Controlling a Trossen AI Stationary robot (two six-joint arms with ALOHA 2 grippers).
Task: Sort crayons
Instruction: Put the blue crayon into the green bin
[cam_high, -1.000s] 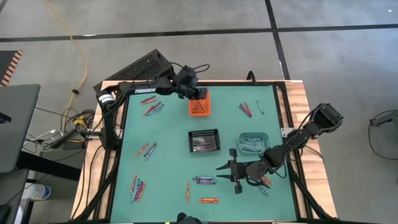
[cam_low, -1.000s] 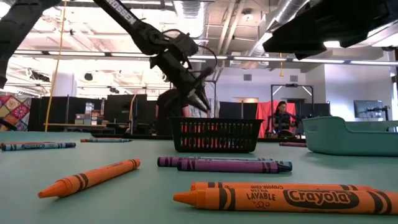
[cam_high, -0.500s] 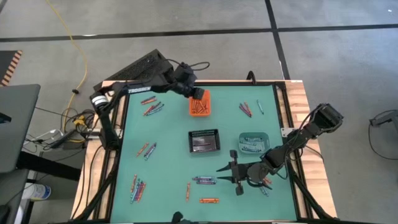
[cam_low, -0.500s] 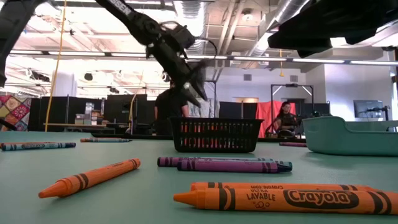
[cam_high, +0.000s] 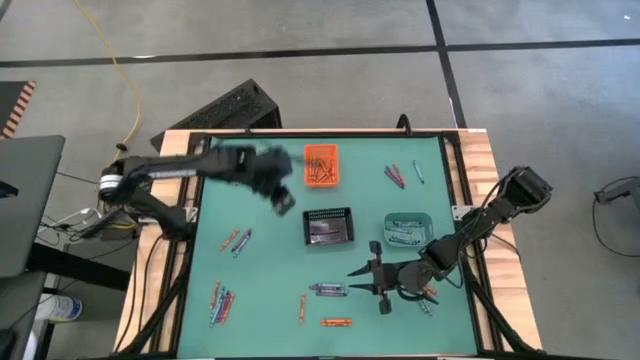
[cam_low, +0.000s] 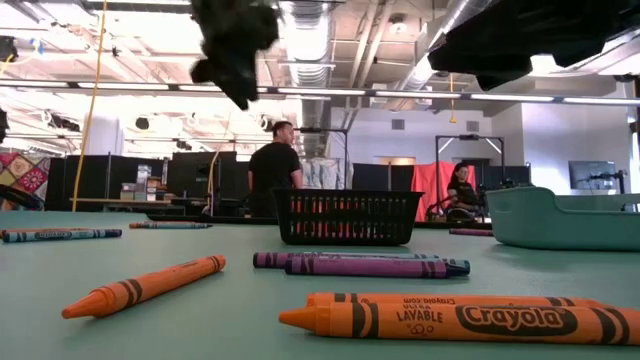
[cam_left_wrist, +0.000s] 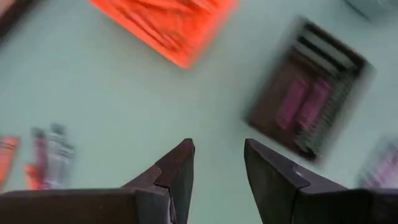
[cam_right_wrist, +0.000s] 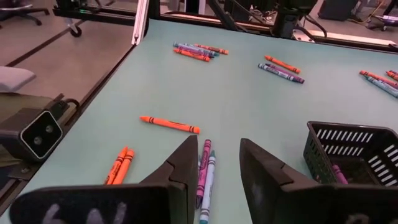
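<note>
Crayons (cam_low: 455, 319): thin paper-wrapped sticks, orange, purple, teal, black-banded labels

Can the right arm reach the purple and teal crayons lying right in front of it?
Probably yes. The right end effector is open and empty, and the purple and teal crayons lie on bare mat just ahead, with nothing between.

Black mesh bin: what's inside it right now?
The black mesh bin holds at least two purple crayons, seen from the left wrist view. Its walls hide some of the floor, so a full count isn't possible.
</note>
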